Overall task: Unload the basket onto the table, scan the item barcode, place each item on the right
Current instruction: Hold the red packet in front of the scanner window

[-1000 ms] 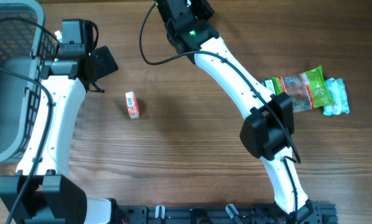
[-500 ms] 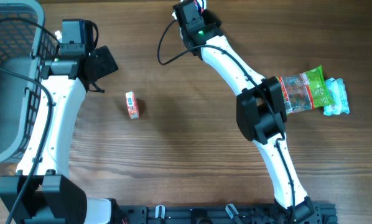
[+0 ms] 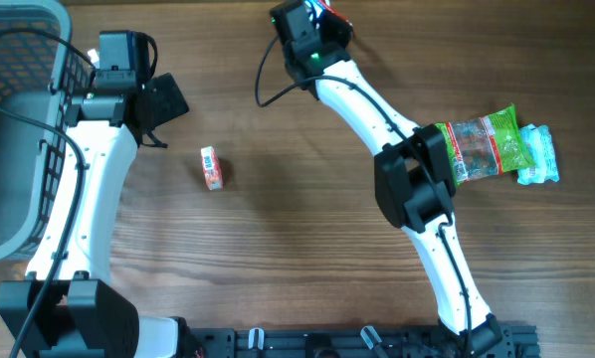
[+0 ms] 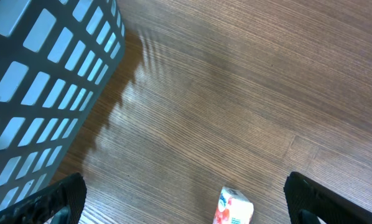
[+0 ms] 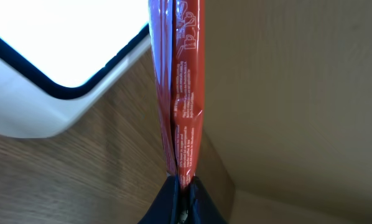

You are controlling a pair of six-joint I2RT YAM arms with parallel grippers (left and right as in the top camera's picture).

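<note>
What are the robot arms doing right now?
The right claw is pinching a red packet by its edge at the far side of the table. The left claw is wide open and empty, hovering near a small carton and the basket. Two snack bags lie off to the right.

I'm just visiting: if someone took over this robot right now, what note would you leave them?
Left gripper: open, empty, near the basket, small orange carton just ahead.
Right gripper: shut on a red packet at the table's far edge, beside a white device.
Done: red packet picked up; scan not confirmed.
Remaining: carton, green bag and blue packet on the table.
</note>
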